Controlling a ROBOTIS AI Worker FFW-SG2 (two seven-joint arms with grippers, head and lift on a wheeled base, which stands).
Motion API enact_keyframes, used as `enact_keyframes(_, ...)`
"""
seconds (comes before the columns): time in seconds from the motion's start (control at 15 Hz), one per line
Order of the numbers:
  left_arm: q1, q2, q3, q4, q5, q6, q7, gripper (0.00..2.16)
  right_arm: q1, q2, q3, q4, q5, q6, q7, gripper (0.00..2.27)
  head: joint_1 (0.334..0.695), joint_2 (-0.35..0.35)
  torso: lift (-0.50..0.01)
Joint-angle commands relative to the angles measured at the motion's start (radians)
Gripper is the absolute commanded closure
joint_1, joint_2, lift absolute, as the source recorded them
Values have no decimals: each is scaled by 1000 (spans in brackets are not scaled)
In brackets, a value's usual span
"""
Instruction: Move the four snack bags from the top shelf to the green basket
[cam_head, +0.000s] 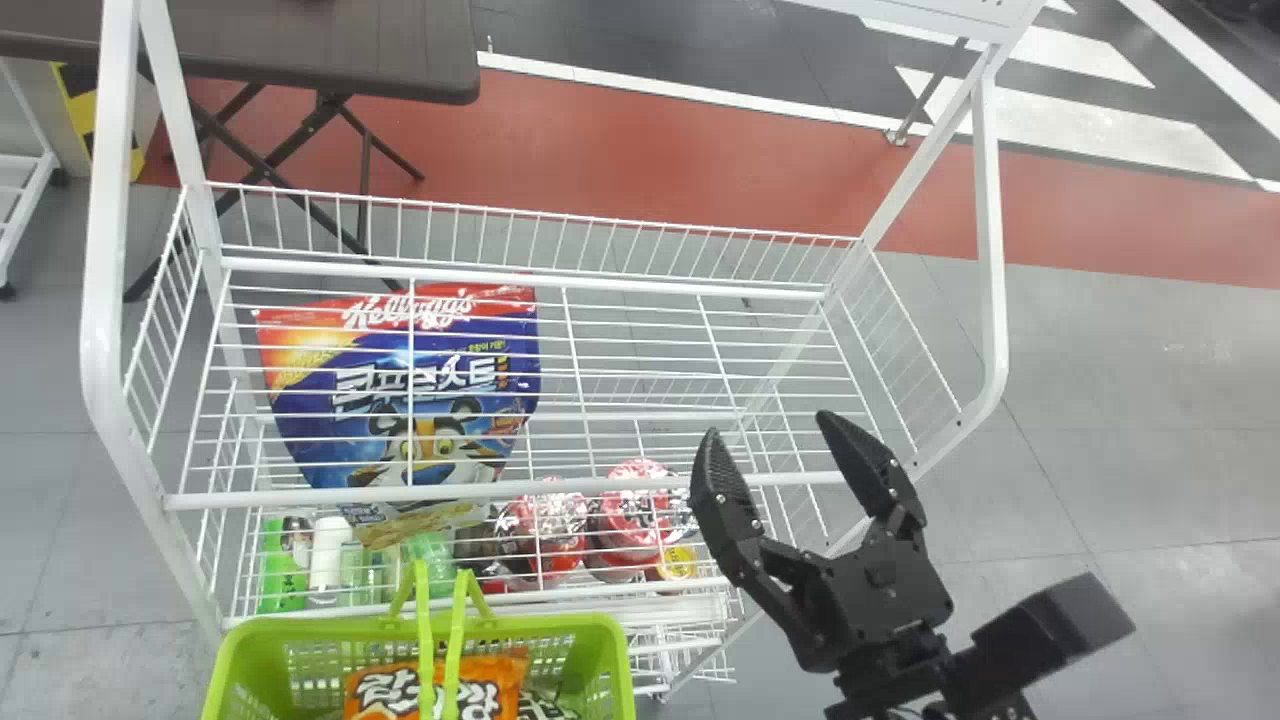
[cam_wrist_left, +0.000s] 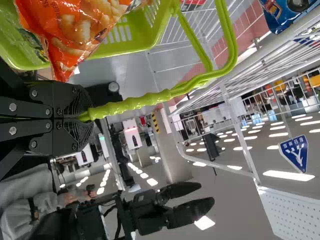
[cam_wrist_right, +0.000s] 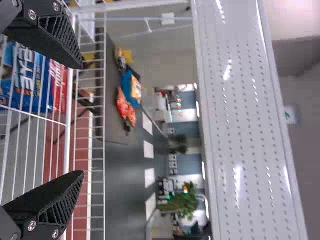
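Well, wrist view has left jaws gripping handle (cam_wrist_left: 131, 103); head view, right jaws open

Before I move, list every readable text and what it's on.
"Kellogg's": cereal bag
"콘푸로스트": same bag, below that; its smaller print is unreadable
Orange snack bag: large lettering, partly behind the green basket's handles, so not readable whole
Triangular blue sign: too small to read
Red packages: too blurred

Snack bags in the green basket (cam_head: 616, 655)
A shiny orange snack bag (cam_head: 497, 682) lies inside, with another bag (cam_head: 545, 708) beside it. The basket's green handles stand up.
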Motion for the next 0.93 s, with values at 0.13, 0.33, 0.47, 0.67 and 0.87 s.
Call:
enact_keyframes(0.13, 2, 1, 3, 2, 0, 0, -6, 1663, 2, 8, 4, -20, -5, 94, -1, 56, 695, -350, 0)
enact_keyframes(0.33, 2, 1, 2, 0, 0, 0, -7, 1663, 6, 12, 0, -27, -5, 104, -1, 56, 695, -350, 0)
enact_keyframes(0.47, 2, 1, 3, 0, 0, 0, -9, 1663, 8, 12, 0, -32, -5, 104, -1, 60, 695, -350, 0)
enact_keyframes(0.67, 2, 1, 5, 0, 0, 0, -10, 1663, 9, 12, 0, -37, -5, 104, -1, 60, 695, -350, 0)
enact_keyframes(0.87, 2, 1, 5, 0, 0, 0, -9, 1663, 11, 12, -1, -37, -5, 107, -1, 63, 695, -350, 0)
